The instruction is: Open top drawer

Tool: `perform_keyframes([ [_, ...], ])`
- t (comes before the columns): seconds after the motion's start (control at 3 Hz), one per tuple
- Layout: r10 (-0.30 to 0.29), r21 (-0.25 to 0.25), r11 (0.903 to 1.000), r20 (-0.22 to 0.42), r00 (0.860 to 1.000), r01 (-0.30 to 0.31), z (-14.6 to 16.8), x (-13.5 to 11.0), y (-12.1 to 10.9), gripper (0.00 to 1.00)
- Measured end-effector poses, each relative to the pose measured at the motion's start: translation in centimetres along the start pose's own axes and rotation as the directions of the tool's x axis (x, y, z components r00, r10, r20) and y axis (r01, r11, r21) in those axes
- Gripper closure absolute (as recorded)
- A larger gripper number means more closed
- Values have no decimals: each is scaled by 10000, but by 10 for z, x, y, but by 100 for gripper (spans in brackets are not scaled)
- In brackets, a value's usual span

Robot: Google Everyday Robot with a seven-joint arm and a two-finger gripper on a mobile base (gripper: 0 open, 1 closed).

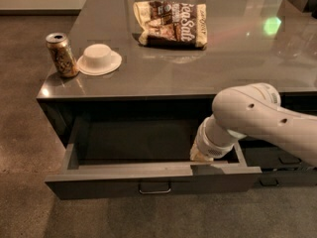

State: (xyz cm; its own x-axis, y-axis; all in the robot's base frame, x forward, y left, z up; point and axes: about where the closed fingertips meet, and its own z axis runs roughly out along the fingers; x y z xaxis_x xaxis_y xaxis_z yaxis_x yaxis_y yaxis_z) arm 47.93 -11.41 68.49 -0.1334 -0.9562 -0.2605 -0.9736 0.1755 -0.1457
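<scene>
1. Top drawer [99, 181] stands well pulled out from the near face of the desk [198, 76], with its plain grey inside exposed. The bar handle [154, 188] at the centre of the front has nothing on it.
2. Hand [201, 155] sits low inside the drawer at its right end, just behind the top edge of the front panel. It is at the tip of the white arm [257, 118], which reaches in from the right. The panel edge and the wrist hide most of it, so I cannot tell whether it is open or closed, or whether it touches the panel.
3. Judgement: opening looks largely done. At most a short last pull remains, then release.
4. For any further pull, draw straight toward the near side, along the slides. The hand is off-centre to the right, so a sideways push could rack the drawer. Keep force low and stop at the first firm resistance.
5. On withdrawal, lift the hand clear above the front edge before moving away. Otherwise it may catch the panel or the right side wall, or nudge the drawer back in.
6. Can [62, 54] and bowl [99, 58] sit near the desk's left near corner, and the snack bag [171, 24] lies farther back. All are well apart from the arm.
7. Lower drawers [282, 160] to the right are shut and are not the target.
</scene>
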Motion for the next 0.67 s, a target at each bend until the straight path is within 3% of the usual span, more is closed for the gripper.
perform_keyframes([
  [0.33, 4, 151, 9999, 216, 9998, -7, 23, 9, 4, 100],
  [0.67, 33, 257, 9997, 377, 9993, -43, 35, 17, 8, 81],
])
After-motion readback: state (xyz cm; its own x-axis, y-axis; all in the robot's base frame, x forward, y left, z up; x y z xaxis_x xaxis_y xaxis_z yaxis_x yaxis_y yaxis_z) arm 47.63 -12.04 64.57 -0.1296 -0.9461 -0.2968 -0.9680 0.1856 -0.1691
